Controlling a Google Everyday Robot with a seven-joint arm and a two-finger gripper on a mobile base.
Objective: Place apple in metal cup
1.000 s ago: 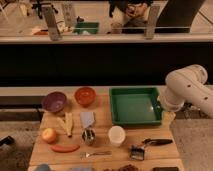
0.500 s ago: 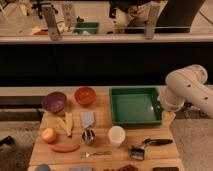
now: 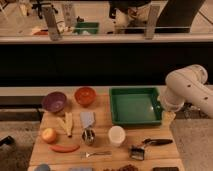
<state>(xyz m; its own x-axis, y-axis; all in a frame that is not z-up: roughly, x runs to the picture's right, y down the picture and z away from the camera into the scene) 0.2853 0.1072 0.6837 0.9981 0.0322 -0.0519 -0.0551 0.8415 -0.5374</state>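
The gripper (image 3: 168, 116) is hanging beside the green tray (image 3: 135, 90); how wide it is set, I cannot tell. The apple (image 3: 49, 135) is lying well apart from it, beyond the metal cup (image 3: 89, 136). Reaching across is risking clipping the white cup (image 3: 116, 135) standing between, or toppling the narrow metal cup

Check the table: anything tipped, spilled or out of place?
Nothing stands out. The small round yellowish-red apple lies on the wooden table; the shiny steel cup stands upright nearby, nothing spilled. The gripper hangs at the green plastic tray's right edge, away from both.
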